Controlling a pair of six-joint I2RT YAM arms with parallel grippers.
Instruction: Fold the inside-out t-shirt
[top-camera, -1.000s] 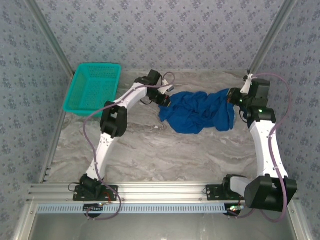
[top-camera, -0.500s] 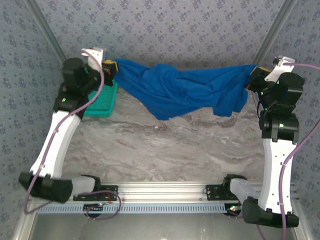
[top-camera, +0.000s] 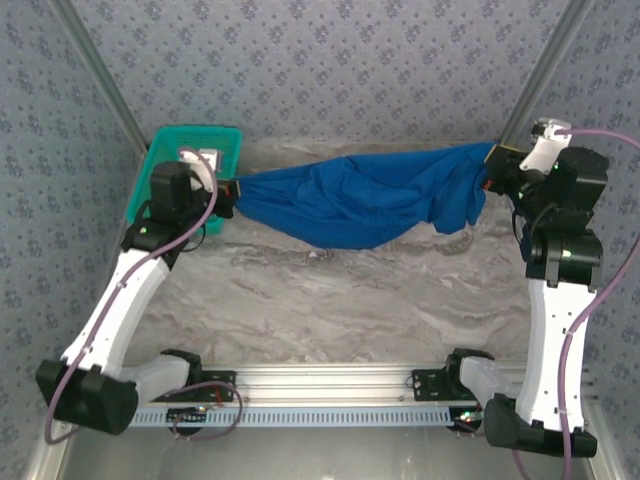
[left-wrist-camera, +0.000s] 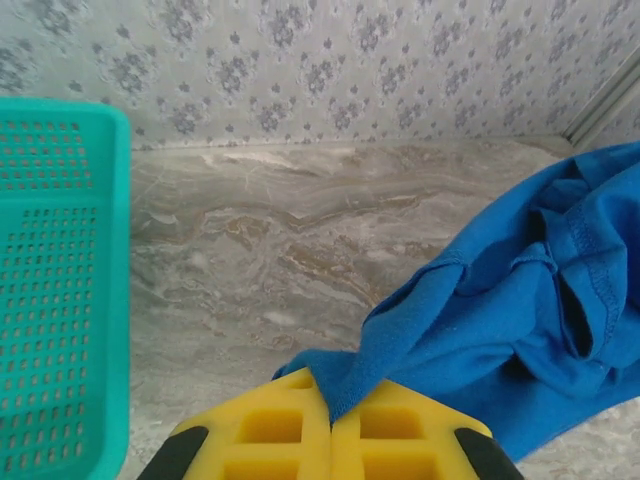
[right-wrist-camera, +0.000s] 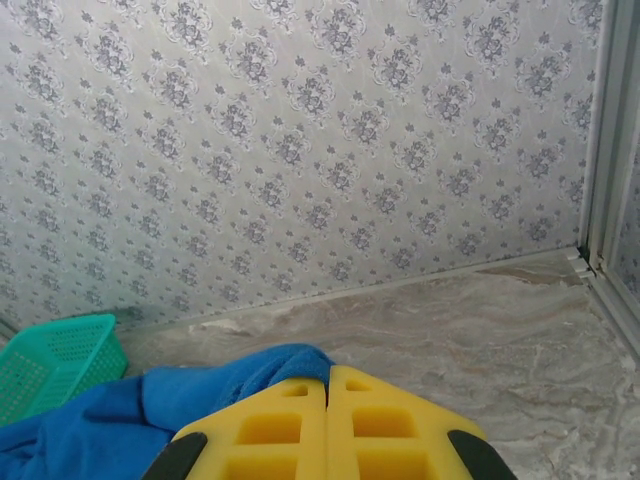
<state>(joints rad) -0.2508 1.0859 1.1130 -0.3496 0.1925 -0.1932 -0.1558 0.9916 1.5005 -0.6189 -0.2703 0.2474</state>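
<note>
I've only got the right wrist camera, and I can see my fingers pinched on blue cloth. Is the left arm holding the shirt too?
Observer: Yes. The left gripper is shut on an edge of the shirt.
Operator: How does the shirt hang?
Observer: From above, it stretches between the left gripper and the right gripper and sags in the middle. I cannot tell whether the sag touches the table.
Operator: Where is the basket from the left arm?
Observer: The basket sits at the far left of the table, just behind the left gripper.
</note>
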